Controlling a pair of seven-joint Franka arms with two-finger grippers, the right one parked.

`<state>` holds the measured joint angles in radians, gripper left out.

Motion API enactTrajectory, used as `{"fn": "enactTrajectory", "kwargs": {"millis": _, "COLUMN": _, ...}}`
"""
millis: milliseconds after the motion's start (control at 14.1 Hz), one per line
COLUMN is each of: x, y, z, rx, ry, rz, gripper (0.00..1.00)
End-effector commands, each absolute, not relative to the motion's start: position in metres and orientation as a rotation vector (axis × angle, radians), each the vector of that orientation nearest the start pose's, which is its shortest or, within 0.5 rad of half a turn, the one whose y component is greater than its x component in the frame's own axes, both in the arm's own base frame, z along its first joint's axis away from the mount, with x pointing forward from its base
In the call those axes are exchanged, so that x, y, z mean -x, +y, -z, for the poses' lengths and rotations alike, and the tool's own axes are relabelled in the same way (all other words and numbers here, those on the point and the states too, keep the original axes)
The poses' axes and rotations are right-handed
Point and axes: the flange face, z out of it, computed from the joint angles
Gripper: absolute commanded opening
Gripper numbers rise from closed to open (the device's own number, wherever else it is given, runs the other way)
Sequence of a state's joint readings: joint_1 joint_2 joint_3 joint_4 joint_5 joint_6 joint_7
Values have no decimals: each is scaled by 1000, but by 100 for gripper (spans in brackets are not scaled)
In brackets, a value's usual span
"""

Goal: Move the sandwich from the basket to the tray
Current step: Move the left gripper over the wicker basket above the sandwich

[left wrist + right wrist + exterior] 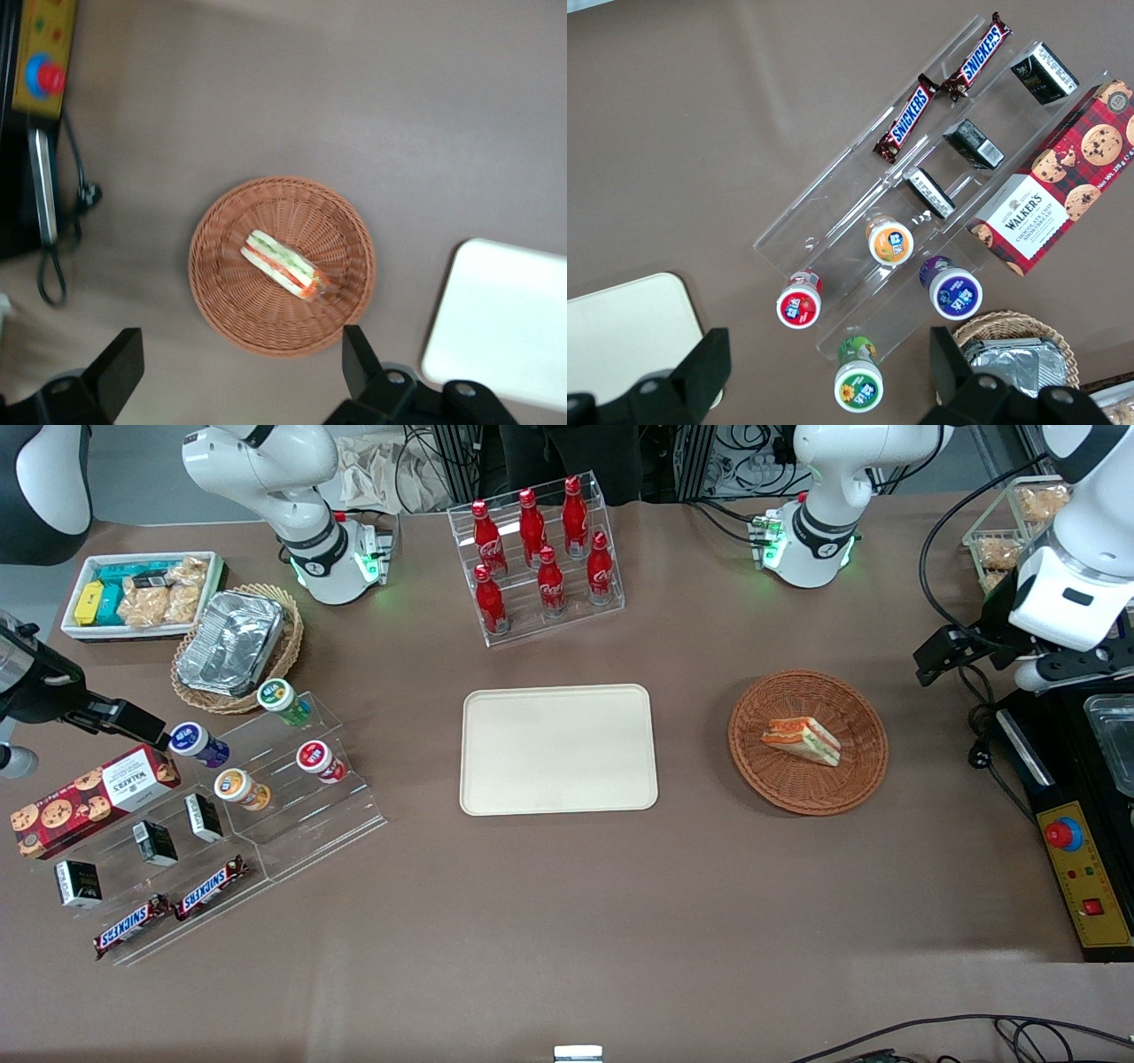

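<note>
Our end effector (237, 372) hangs with fingers spread wide and empty, high above the tabletop (620, 886), with the sandwich (283, 264) lying on its side in the middle of the basket (221, 301) directly beneath it. The tray (505, 328) waits bare, just beside the basket toward the parked arm's end. We judge the risks ahead: a descent that is off-centre could catch the woven rim and drag the light basket, and too firm a squeeze could crush the soft wedge or let it slip.
</note>
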<state>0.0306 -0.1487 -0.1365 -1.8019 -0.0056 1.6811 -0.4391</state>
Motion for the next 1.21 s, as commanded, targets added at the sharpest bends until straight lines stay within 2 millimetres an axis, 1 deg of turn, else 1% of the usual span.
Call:
{"fn": "enactTrajectory", "kwargs": {"millis": 0, "x": -507, "y": -75, "z": -602, "rx": 3024, "ry": -858, "rz": 12, "gripper": 99}}
{"fn": "enactTrajectory", "kwargs": {"millis": 142, "x": -507, "y": -80, "z": -594, "rx": 2921, "ry": -1136, "rz": -24, "gripper": 99}}
{"fn": "enactTrajectory", "kwargs": {"millis": 213, "x": -510, "y": -87, "z": -589, "rx": 2855, "ry": -1280, "rz": -38, "gripper": 99}}
{"fn": "enactTrajectory", "kwargs": {"millis": 284, "x": -513, "y": -93, "z": -579, "rx": 2792, "ry": -1382, "rz": -58, "gripper": 99}}
{"fn": "enactTrajectory", "kwargs": {"millis": 355, "x": -516, "y": -99, "z": -566, "rx": 2736, "ry": -1450, "rz": -87, "gripper": 99}}
{"fn": "enactTrajectory", "kwargs": {"millis": 426, "x": -516, "y": -99, "z": -551, "rx": 2676, "ry": -1526, "rz": -123, "gripper": 99}}
{"fn": "enactTrajectory", "kwargs": {"millis": 568, "x": -516, "y": -98, "z": -529, "rx": 2639, "ry": -1609, "rz": -162, "gripper": 99}}
{"fn": "enactTrajectory", "kwargs": {"millis": 639, "x": -513, "y": -98, "z": -515, "rx": 2635, "ry": -1619, "rz": -176, "gripper": 99}}
{"fn": "enactTrajectory", "kwargs": {"millis": 852, "x": -498, "y": -93, "z": -461, "rx": 2619, "ry": -1640, "rz": -173, "gripper": 99}}
{"fn": "enactTrajectory", "kwargs": {"millis": 1136, "x": -455, "y": -81, "z": -375, "rx": 2612, "ry": -1694, "rz": -101, "gripper": 99}}
